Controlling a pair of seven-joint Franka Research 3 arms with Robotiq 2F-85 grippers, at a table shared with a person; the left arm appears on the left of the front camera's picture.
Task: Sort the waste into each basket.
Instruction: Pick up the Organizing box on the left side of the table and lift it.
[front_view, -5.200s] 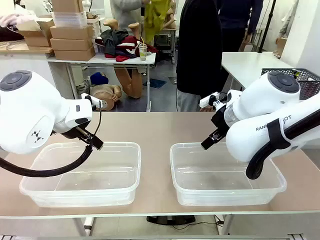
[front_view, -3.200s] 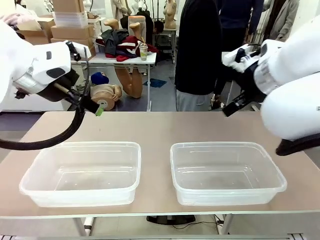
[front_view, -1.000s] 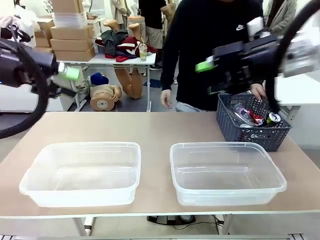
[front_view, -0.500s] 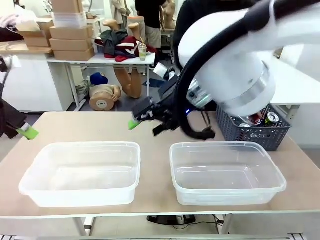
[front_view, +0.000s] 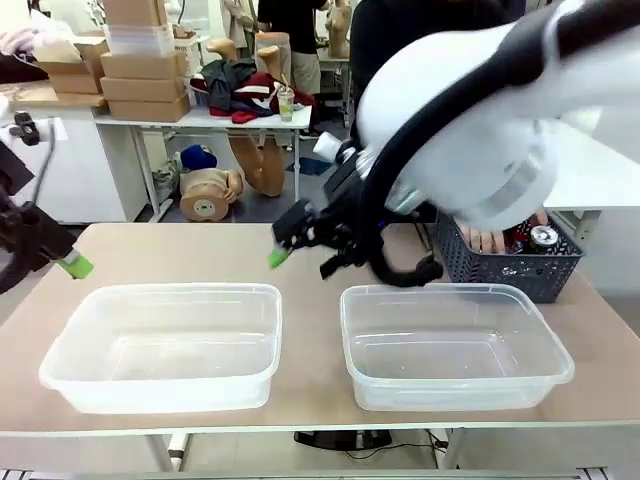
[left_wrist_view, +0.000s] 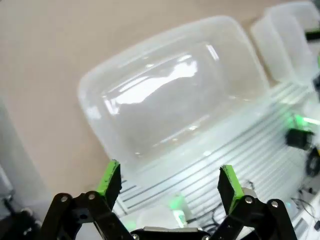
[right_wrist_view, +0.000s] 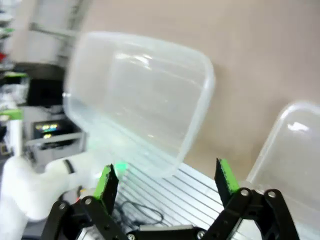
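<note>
The flat beige tabletop (front_view: 200, 255) spans the front view. Above its middle reaches the bulky white right robot arm (front_view: 470, 130), which comes in from the right and crosses to the centre.

Two clear rectangular plastic tubs with rounded corners stand side by side near the robot's edge of the table. They are the left tub (front_view: 170, 385) and the right tub (front_view: 460, 390), with a strip of bare table between them. Both look empty.

Behind the right tub, at the far right of the table, stands a dark blue-grey lattice-sided basket (front_view: 500, 270). It is partly hidden by the arm. The waste is in this basket: a red-and-silver metal drink can (front_view: 543, 236) shows above its rim, with more red beside it. What else lies inside cannot be made out.

The right gripper (front_view: 300, 240) hangs over the table just beyond the gap between the tubs. In its wrist view, the right gripper (right_wrist_view: 166, 180) has its green pads (right_wrist_view: 107, 182) wide apart with nothing between them, above a clear tub (right_wrist_view: 140, 95).

The left gripper (front_view: 60, 258) hangs at the table's left edge, beyond the left tub's far corner. Its wrist view shows the left gripper (left_wrist_view: 169, 182) with its green pads (left_wrist_view: 110, 177) spread apart and empty, looking down on the left tub (left_wrist_view: 170, 100).
</note>
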